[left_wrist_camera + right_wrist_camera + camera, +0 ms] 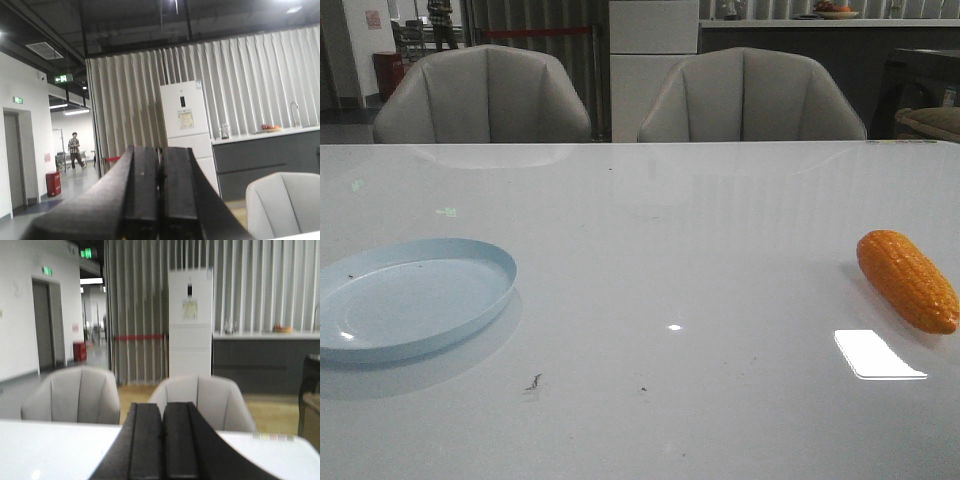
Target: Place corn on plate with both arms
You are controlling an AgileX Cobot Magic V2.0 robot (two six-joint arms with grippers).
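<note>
The orange-yellow corn (907, 279) lies on the white table at the far right, its tapered end toward the front. The pale-blue plate (470, 252) rests at the left edge of the table, with nothing on it but a few dark specks. Neither arm shows in the front view. My left gripper (161, 150) is shut, its two black fingers pressed together and aimed out into the room, holding nothing. In the right wrist view my right gripper (162, 407) is shut as well, its fingers level over the table and pointing at the chairs. Neither wrist view shows the corn or the plate.
Two grey chairs (485, 95) (750, 95) stand behind the table's far edge. A white fridge (653, 50) and a dark counter sit further back. A bright light reflection (877, 354) lies on the table in front of the corn.
</note>
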